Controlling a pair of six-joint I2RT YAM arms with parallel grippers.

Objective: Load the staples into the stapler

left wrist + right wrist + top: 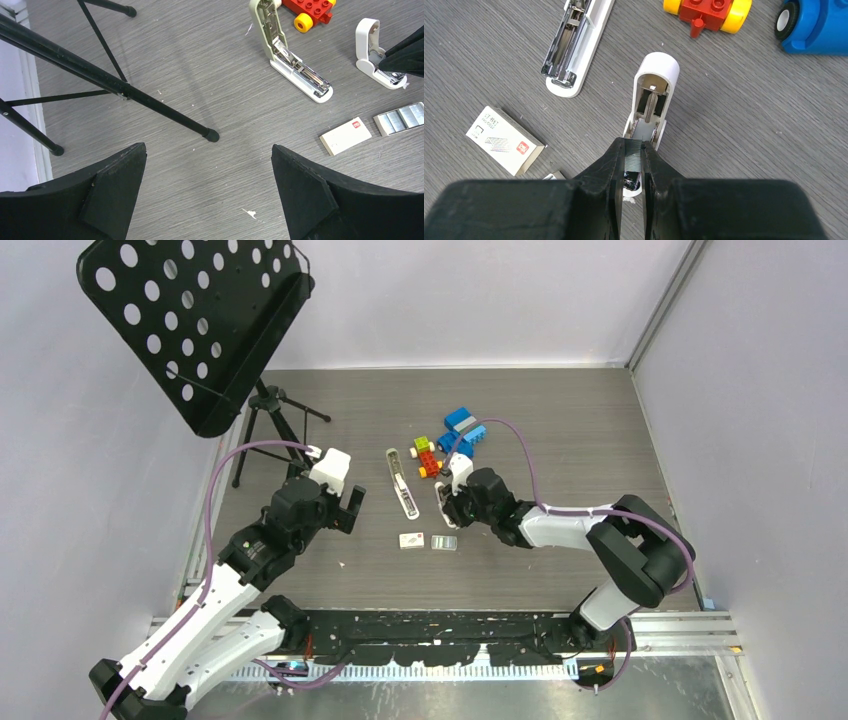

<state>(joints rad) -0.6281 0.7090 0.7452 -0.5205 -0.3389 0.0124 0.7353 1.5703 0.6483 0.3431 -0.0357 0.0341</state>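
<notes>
The stapler (402, 483) lies opened out flat on the table, white with a metal channel facing up; it also shows in the left wrist view (295, 57) and the right wrist view (576, 42). My right gripper (634, 145) is shut on a thin grey strip of staples (634, 154). It holds the strip over the near end of a second, smaller open white stapler, right of the first. In the top view the right gripper (447, 508) sits on that smaller stapler. My left gripper (207, 150) is open and empty, left of the stapler (352, 508).
A whitish staple box (411, 540) and an open tray of staple strips (444, 543) lie near the stapler. Toy blocks (455, 440) lie behind. A black music stand (200, 320) with tripod legs (125, 90) stands at the left.
</notes>
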